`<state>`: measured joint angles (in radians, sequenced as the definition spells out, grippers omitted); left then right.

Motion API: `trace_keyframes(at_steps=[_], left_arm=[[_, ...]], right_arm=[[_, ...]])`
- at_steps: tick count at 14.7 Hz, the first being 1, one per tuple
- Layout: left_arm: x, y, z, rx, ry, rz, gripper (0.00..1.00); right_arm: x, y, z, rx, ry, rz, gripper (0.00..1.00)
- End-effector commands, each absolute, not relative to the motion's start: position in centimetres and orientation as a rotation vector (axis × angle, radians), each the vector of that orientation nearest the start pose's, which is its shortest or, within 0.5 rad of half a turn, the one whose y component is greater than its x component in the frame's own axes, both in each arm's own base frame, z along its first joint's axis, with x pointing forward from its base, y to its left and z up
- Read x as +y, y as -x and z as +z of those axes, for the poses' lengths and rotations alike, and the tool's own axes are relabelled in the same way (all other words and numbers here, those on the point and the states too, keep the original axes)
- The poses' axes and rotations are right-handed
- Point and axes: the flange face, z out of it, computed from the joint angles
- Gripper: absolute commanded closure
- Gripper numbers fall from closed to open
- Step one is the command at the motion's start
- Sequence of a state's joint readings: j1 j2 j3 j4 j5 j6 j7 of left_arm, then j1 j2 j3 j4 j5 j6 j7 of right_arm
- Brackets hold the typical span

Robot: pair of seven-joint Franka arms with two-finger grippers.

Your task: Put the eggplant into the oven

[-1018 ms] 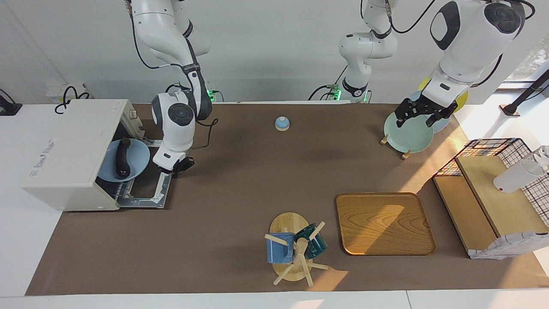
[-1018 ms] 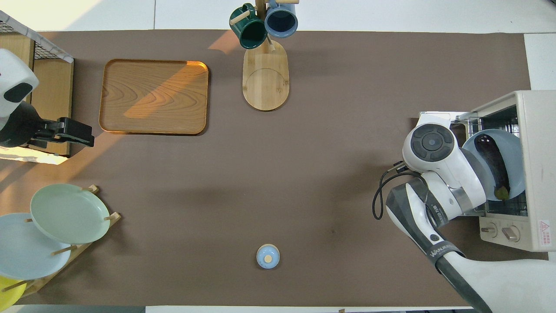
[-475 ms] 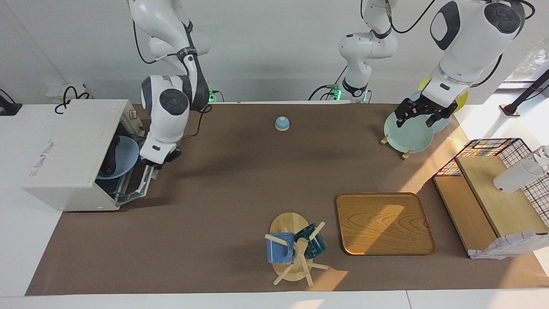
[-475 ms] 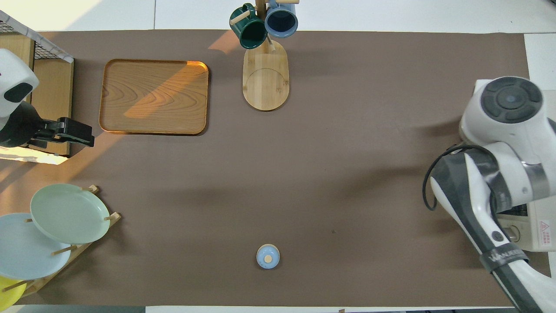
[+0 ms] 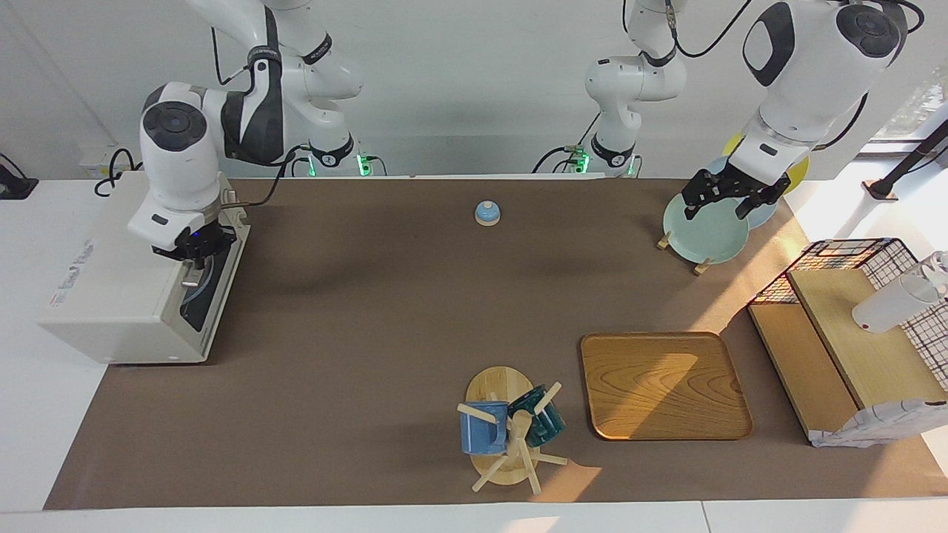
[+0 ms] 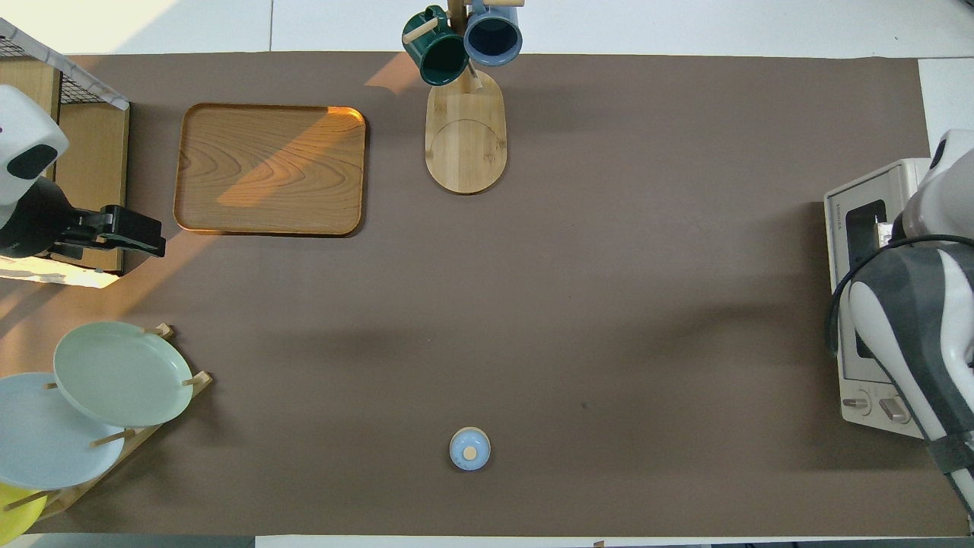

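Step in hand, as judged: closing up the oven at the right arm's end of the table, with loading apparently done. No sighting of the eggplant in either view. Presumed inside the oven, hidden by the door; no confirmation through the dark glass beyond a faint pale blue shape low in the pane.

Found the door raised to upright, or very nearly so, against the oven's front. Unable to tell from either view whether fully latched.

Noted for the right gripper: at the top edge of the door, directly against the oven's front upper corner, fingertips brought together. Impossible to say whether pinching the handle bar or merely pressing on it. Nothing else in its grasp.

Next move, as judged: a last firm press to seat the door flush, then release and a straight lift clear of the oven without dragging the door back open. Main risk: door springing ajar on withdrawal.

Pose of the right arm: reaching from its base over the oven's top, wrist bent steeply down, hand pointing at the door's upper edge; in the overhead view, forearm covering the part of the oven nearest the robots.

Noted for the left gripper: waiting well apart from the oven, near the plate rack at the table's other end, fingers spread wide, empty.
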<state>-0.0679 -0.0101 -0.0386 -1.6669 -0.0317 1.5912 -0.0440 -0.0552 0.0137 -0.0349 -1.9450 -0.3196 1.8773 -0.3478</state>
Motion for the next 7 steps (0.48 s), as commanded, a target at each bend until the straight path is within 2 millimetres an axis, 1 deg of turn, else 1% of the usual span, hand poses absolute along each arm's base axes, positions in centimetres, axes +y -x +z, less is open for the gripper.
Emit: trace_keyframes(at_steps=[1,2,3,6,7], left_arm=[[-6.0,-54.4,59.2,0.100,3.167,0.101,0.00],[-5.8,-54.4,59.2,0.095,3.167,0.101,0.00],[-5.9,-54.4,59.2,0.095,3.167,0.101,0.00],[-5.9,-54.4,59.2,0.097,3.167,0.101,0.00],[-5.9,-54.4,59.2,0.095,3.167,0.101,0.00]], right_arm=[[-7.2,-54.6,53.7,-0.445,3.191,0.205,0.31],[-6.2,-54.8,55.0,-0.430,3.167,0.166,0.06],[-5.9,-55.0,55.5,-0.405,3.150,0.141,0.00],[-5.8,-55.2,55.6,-0.320,3.153,0.131,0.00],[-5.8,-55.4,56.2,-0.316,3.154,0.131,0.00]])
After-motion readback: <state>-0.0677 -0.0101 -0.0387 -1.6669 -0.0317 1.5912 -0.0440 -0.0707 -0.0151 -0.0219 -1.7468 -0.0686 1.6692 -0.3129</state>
